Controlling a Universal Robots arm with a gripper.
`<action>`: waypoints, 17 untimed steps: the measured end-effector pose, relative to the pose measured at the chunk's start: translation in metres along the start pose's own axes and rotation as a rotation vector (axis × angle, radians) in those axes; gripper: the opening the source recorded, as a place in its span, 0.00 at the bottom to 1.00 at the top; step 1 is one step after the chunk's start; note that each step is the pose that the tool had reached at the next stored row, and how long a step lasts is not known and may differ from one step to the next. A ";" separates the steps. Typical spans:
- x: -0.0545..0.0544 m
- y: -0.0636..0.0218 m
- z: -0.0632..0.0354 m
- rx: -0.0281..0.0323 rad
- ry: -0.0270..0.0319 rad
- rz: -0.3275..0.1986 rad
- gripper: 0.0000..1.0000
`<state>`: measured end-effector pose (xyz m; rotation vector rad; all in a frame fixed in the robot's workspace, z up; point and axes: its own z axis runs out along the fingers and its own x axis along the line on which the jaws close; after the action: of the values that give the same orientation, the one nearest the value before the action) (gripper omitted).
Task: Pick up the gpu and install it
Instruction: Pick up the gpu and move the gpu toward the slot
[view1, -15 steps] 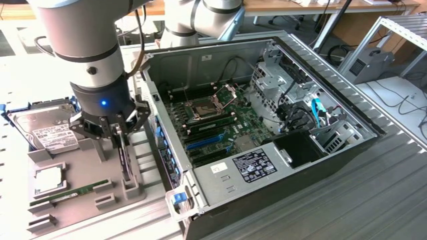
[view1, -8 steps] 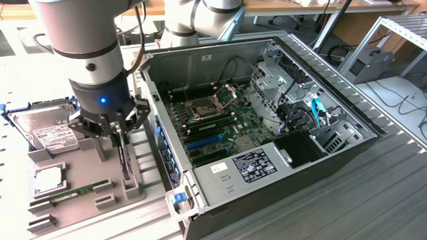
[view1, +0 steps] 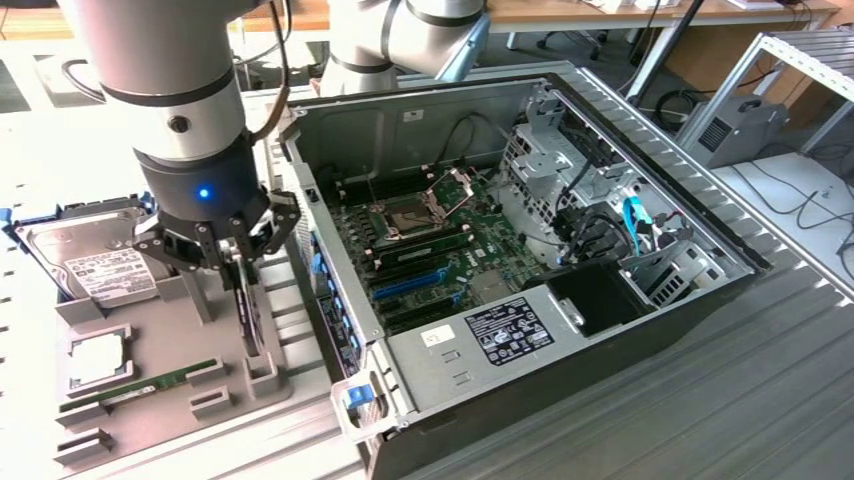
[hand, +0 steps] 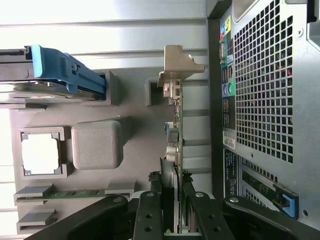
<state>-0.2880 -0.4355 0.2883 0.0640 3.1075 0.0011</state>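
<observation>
Wrist view: the end effector (hand: 172, 192) is clamped on the gpu (hand: 175, 120), which hangs upright just above its grey holder (hand: 140, 145). A straight, vertical lift seems best to avoid snagging.

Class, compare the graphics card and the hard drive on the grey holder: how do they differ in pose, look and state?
Pose: the graphics card hangs upright; the hard drive lies labelled face up. Look: the card is thin and dark; the drive is boxy and silver. State: the gripper clamps the card; the drive is untouched. Only the drive sits in the grey holder.
</observation>
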 end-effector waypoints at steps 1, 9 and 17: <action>0.000 0.0000 -0.0008 0.0001 0.0001 0.000 0.26; 0.000 0.0001 -0.0089 0.0015 -0.0001 0.000 0.26; -0.001 0.0002 -0.0176 0.0033 -0.0001 0.000 0.26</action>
<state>-0.2880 -0.4354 0.3059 0.0639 3.1075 -0.0041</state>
